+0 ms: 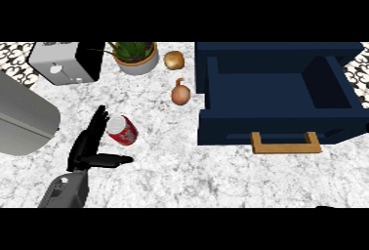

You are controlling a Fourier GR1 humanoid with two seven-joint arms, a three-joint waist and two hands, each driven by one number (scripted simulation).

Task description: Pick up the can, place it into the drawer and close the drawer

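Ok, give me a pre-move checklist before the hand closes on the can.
1. Can within reach of left hand: ok, it lies just right of the fingers.
2. Left hand open for the grasp: ok, fingers straight, thumb spread.
3. Can gripped: not ok, nothing curled round it.
4. Drawer open: ok, interior visible.
5. Path to drawer: cannot tell, the onion lies near it.
6. Right hand: cannot tell, barely visible at the lower edge.
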